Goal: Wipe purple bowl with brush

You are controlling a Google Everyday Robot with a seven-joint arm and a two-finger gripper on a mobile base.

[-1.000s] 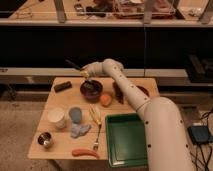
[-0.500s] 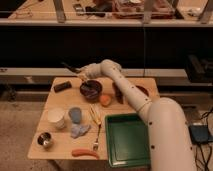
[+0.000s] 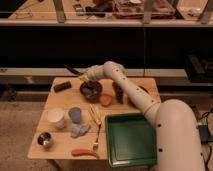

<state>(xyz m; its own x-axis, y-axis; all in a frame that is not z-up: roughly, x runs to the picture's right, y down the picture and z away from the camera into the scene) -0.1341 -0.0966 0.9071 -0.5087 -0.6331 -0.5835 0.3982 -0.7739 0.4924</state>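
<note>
The purple bowl (image 3: 91, 90) stands on the wooden table (image 3: 65, 102), at the back near the middle. My gripper (image 3: 86, 79) is just above the bowl's back-left rim, with the arm reaching in from the right. It is shut on the brush (image 3: 73, 70), a slim dark stick whose handle points up and to the left, away from the bowl. The brush's lower end is hidden behind the gripper and the bowl's rim.
An orange fruit (image 3: 105, 99) lies right of the bowl and a black block (image 3: 62, 86) lies left of it. A white cup (image 3: 56, 118), grey cup (image 3: 75, 114), blue cloth (image 3: 79, 130), steel bowl (image 3: 45, 140), carrot (image 3: 85, 152) and green tray (image 3: 131, 140) fill the front.
The gripper with the brush swung a little left and stayed at about the same height. The bowl and the other things have not moved.
</note>
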